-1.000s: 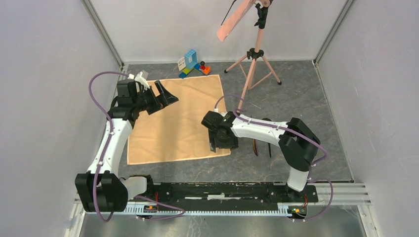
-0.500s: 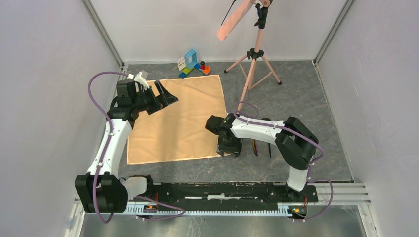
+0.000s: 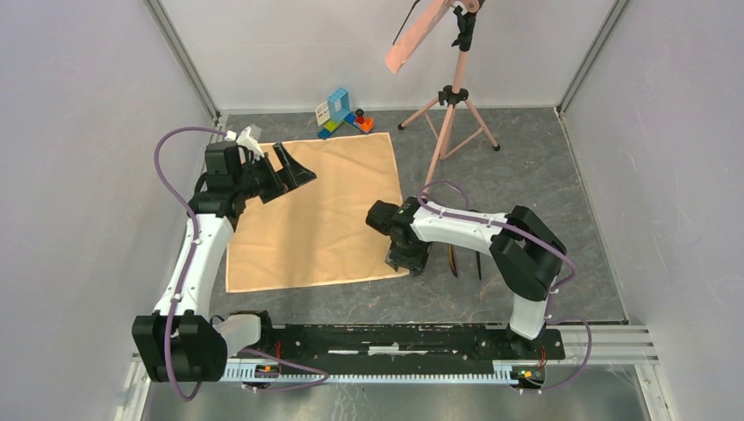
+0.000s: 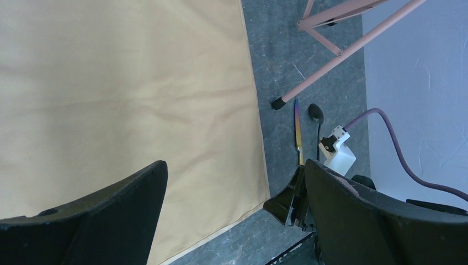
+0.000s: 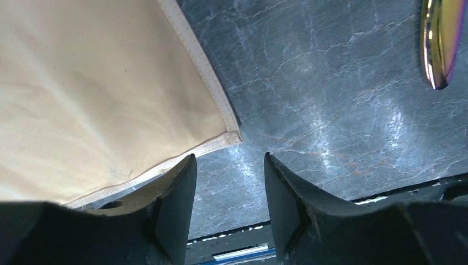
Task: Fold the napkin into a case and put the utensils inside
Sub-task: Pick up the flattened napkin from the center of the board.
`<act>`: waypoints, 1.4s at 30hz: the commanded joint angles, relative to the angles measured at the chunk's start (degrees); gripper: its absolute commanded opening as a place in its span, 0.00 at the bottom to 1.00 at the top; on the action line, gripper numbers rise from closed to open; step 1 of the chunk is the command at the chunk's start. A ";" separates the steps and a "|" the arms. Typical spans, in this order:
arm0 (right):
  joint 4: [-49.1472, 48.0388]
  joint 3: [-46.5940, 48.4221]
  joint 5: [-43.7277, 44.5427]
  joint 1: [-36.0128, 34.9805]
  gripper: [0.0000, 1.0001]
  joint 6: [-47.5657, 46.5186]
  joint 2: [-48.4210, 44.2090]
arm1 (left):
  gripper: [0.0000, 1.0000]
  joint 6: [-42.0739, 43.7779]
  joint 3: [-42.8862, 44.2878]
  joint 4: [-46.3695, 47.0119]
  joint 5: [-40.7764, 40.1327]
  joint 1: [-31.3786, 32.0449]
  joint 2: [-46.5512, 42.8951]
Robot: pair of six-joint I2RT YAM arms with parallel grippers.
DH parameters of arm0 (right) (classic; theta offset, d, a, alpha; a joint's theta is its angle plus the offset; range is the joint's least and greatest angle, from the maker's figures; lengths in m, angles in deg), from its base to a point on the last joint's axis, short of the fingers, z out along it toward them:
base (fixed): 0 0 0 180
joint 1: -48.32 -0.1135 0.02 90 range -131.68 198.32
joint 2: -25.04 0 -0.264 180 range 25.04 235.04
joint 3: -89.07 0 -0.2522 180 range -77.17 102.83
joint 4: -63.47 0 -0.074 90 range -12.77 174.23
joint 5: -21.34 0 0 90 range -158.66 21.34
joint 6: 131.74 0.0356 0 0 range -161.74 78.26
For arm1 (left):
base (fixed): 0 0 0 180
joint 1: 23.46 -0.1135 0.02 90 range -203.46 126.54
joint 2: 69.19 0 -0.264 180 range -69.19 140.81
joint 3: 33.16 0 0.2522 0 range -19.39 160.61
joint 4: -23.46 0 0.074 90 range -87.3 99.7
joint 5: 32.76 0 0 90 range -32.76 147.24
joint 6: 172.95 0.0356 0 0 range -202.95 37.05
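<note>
Right gripper [image 3: 409, 263] still at napkin's near-right corner; jaws narrowing, half-spread, nothing pinched. Left gripper [image 3: 289, 173] wide-spread over far-left corner. Napkin flat, unfolded; utensils [image 4: 298, 130] just right. Corner pinch for first fold likely.

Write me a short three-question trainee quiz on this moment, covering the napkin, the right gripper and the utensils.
1. True or false: the napkin is folded.
2. Which napkin corner is the right gripper at? A near right; B far left; C far right.
3. Fill in: the utensils lie on the table to the napkin's ____.
Key: 1 false, it lies flat; 2 A; 3 right.
</note>
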 commanded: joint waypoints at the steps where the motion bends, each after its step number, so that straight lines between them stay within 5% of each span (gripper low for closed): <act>1: 2.10 0.62 1.56 0.99 0.54 4.23 0.00 | 1.00 2.22 0.32 0.87 1.39 0.13 -2.11; 42: 3.79 5.65 0.80 1.21 0.51 7.10 5.83 | 1.00 3.40 0.49 0.17 0.11 1.92 -3.62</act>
